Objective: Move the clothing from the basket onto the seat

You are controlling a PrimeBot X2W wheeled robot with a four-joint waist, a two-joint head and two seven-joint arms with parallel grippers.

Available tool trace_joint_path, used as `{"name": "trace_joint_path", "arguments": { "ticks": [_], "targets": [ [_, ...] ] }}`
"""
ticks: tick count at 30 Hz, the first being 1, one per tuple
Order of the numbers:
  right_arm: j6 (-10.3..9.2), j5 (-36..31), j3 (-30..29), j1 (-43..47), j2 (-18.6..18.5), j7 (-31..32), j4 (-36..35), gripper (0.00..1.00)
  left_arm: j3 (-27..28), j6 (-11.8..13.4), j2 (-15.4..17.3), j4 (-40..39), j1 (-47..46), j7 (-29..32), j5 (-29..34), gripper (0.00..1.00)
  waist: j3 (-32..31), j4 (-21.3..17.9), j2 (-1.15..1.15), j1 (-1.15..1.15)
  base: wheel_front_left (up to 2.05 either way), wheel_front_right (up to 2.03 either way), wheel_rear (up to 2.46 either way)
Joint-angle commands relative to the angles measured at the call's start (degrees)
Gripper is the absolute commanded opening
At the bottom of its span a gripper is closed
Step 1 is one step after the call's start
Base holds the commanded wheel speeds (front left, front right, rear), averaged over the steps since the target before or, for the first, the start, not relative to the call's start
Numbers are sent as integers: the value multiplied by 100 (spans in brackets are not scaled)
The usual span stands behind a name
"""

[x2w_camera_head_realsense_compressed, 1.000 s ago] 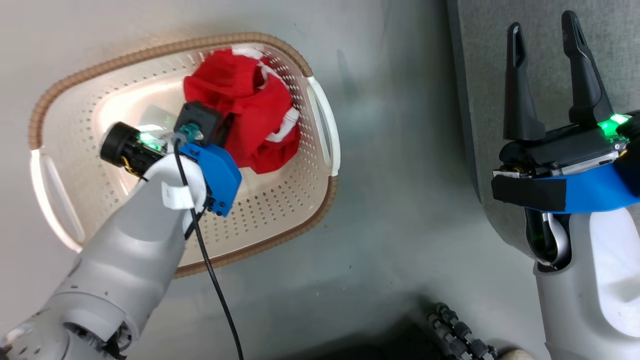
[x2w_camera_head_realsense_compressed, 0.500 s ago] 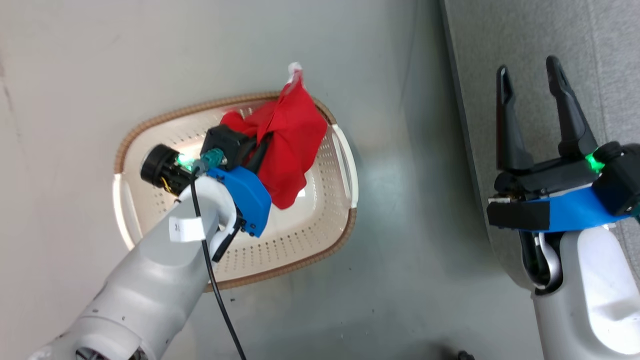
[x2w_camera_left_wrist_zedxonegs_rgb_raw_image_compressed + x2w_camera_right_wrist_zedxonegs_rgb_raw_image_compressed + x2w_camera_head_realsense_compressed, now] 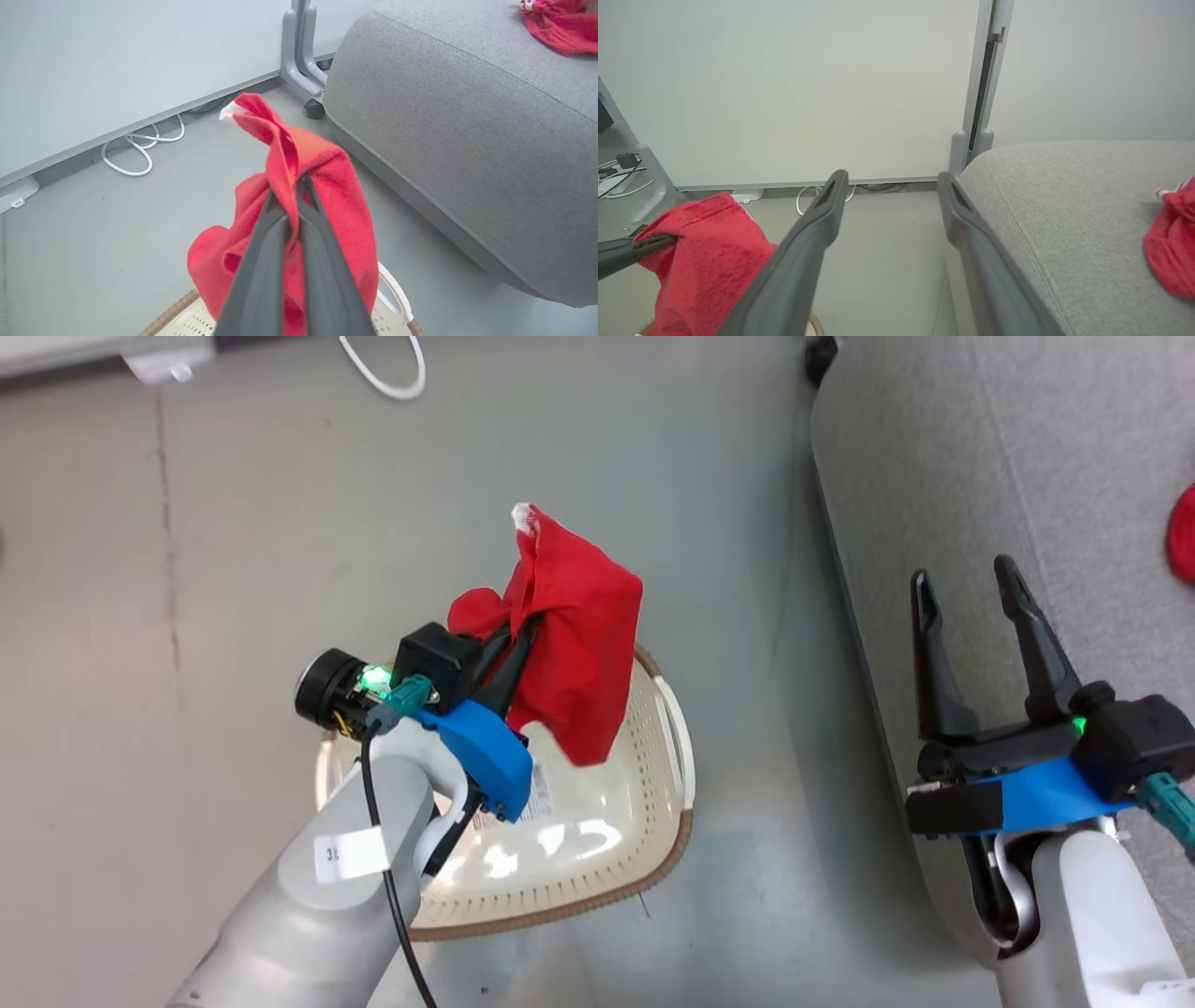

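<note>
Lifted: red garment (image 3: 583,653) that sat bunched in the basket (image 3: 653,775) a second ago is now up and clear of it, hanging from the left gripper (image 3: 523,639). Head camera has swung too, which accounts for most of the frame shift. Basket looks unmoved on the floor (image 3: 280,523).

Left gripper: fingers pressed together, pinching a fold in the garment's upper part. The rest drapes down both sides of the fingers, with a white trim tip sticking up. It hangs over the basket's seat-side rim, not touching the basket as far as I can tell, and well short of the seat (image 3: 980,457).

Right gripper (image 3: 962,574): fingers spread wide, nothing between them, hovering over the seat's near edge.

Progress:
- second garment (image 3: 1183,546) already lies on the seat, well in from its rounded edge. Done.
- basket shows bare bottom with the label sticker (image 3: 540,798). Left arm (image 3: 327,887) hides part of it, but I see no more red in there.
- left to do: carry the red garment across the floor gap to the seat top and release.

Judgement: past halfway, last item in transit. Risk: thin pinch on loose cloth, could slip during the swing.
</note>
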Motion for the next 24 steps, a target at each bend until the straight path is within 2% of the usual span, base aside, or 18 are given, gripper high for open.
{"name": "trace_joint_path", "arguments": {
  "ticks": [1,5,12,24],
  "targets": [
    [1,-18,-15,108,-1,-23,29,100,95,13,-14,-103,96,-30,99,0,-415,129,0,1,0,0,0],
    [1,-16,-7,312,-1,-23,106,100,486,-25,-115,-398,359,-30,199,0,-852,193,0,1,0,0,0],
    [1,13,2,633,-1,-23,200,100,798,-73,-224,-894,572,-29,492,0,-1455,264,0,1,0,0,0],
    [1,42,-78,1199,-1,-23,312,100,771,-85,-309,-1385,686,-30,641,0,-2319,405,0,1,0,0,0]
  ]
}}
